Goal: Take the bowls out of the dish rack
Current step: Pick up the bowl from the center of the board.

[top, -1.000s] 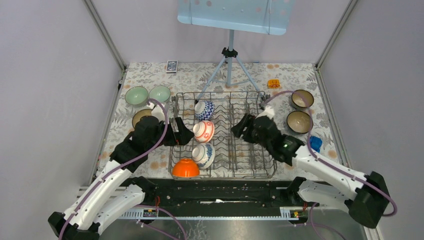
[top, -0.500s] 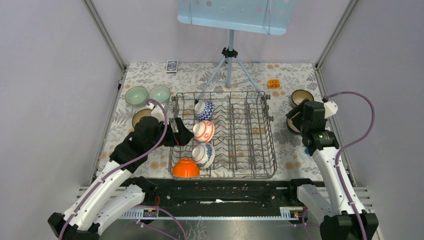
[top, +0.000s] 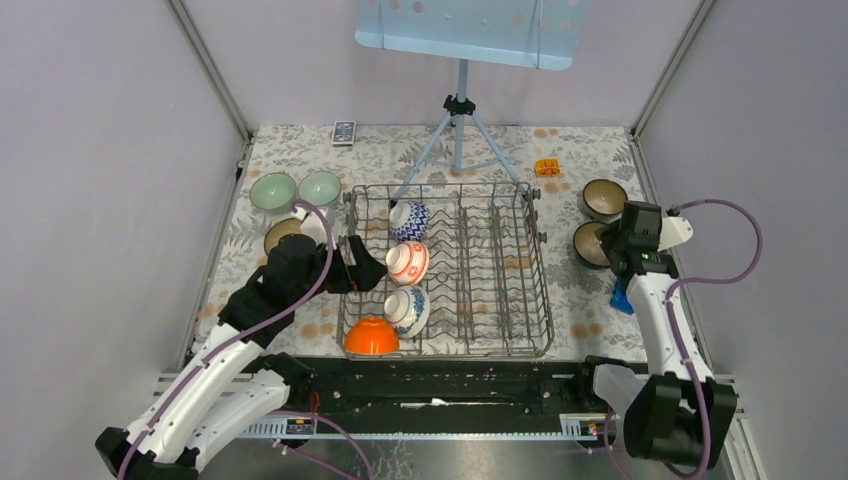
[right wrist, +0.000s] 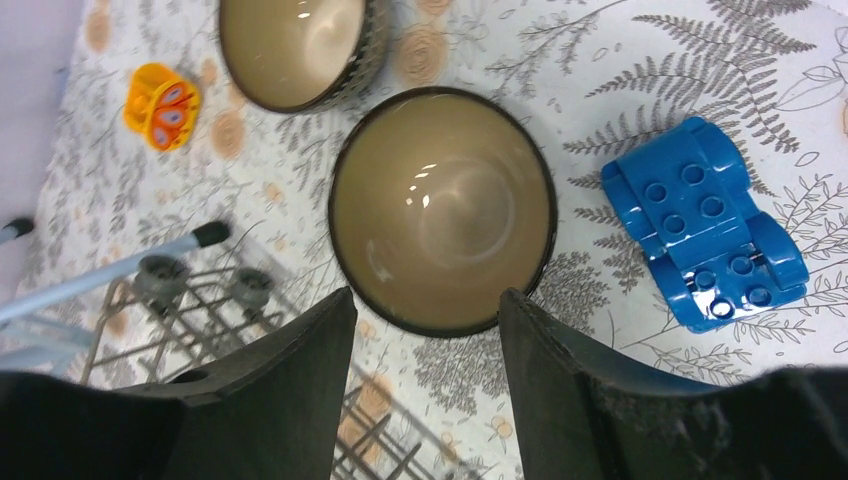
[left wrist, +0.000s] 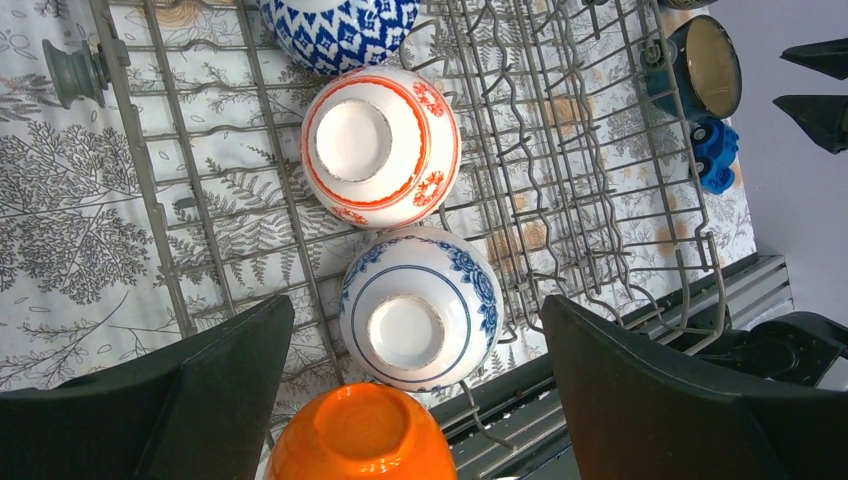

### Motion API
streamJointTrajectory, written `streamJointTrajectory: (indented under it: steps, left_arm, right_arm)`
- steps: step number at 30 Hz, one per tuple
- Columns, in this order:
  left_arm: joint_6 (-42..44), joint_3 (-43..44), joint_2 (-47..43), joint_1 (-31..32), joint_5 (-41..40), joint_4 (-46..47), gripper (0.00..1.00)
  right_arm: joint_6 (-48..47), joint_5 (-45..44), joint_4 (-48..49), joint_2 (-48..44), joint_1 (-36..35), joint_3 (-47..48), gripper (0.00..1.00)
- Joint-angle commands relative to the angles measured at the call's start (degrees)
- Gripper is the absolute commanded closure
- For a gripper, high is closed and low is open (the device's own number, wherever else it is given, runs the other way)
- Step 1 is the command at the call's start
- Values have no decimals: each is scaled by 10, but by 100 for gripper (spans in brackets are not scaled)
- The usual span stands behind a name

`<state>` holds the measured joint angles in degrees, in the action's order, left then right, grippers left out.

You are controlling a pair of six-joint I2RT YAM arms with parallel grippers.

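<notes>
The dish rack [top: 500,275] is seen at the middle of the top view, on the leaf-patterned counter [top: 575,300]. Four bowls are lodged in its left rows, in a line from top to bottom of the frame: a blue-and-white bowl [top: 409,220], a red-and-white bowl [top: 408,263], a second blue-and-white bowl [top: 407,311] and an orange bowl [top: 371,337] at the rack's lower left corner.

The left hand [top: 367,268] is held at the rack's left side, just beside the red-and-white bowl. Its jaws are spread wide and nothing is gripped. In the left wrist view the second blue-and-white bowl is framed between the fingers [left wrist: 200,390], foot ring toward the camera.

At the upper left, a pale green bowl [top: 272,191] and a second pale green bowl [top: 320,187] stand side by side on the counter. A brown bowl [top: 280,232] below them is partly hidden by the left arm.

At the right, a far brown bowl [top: 605,198] and a near brown bowl [top: 590,243] are set upright on the counter. The right hand [top: 622,245] is poised over the near one. Its fingers [right wrist: 290,390] are seen partly apart above the bowl's lower rim, not closed on it. A blue block [right wrist: 705,235] lies near that bowl.
</notes>
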<state>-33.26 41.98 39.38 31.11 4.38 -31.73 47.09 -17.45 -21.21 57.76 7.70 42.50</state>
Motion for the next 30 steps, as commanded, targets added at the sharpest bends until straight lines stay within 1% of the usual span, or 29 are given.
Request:
streamJointTrajectory:
  steps: [1, 4, 9, 11, 13, 16, 18, 20, 24, 26, 30]
  left_arm:
    - [-15, -9, -9, 1, 3, 29, 2]
    - [-19, -14, -13, 1, 5, 32, 2]
    - [-21, -21, -11, 0, 10, 39, 2]
    - [-21, -22, -7, 0, 13, 41, 2]
    - [-21, -20, -5, 1, 13, 41, 2]
    - [-22, -19, -9, 1, 10, 40, 2]
    - [-23, -20, -9, 1, 10, 40, 2]
    - [-23, -19, -3, 1, 12, 39, 2]
    - [-28, -20, 10, 1, 15, 39, 2]
    - [-31, -23, 14, 1, 16, 42, 2]
    - [-38, -32, 22, 1, 19, 52, 2]
  right_arm:
    - [33, 4, 39, 52, 32, -7, 39]
    - [47, 20, 48, 68, 41, -11, 40]
    - [46, 2, 60, 94, 42, -13, 39]
    - [47, 11, 57, 102, 42, -8, 39]
    - [40, 26, 58, 91, 42, -8, 39]
    - [20, 55, 67, 42, 35, -13, 39]
    - [-4, 46, 56, 8, 4, -2, 38]
    - [-23, 39, 25, -13, -21, 15, 35]
    - [-43, 69, 1, -58, -71, 22, 32]
    - [-53, 91, -13, -72, -108, 27, 32]
    - [-69, 97, -47, -78, -192, 41, 30]
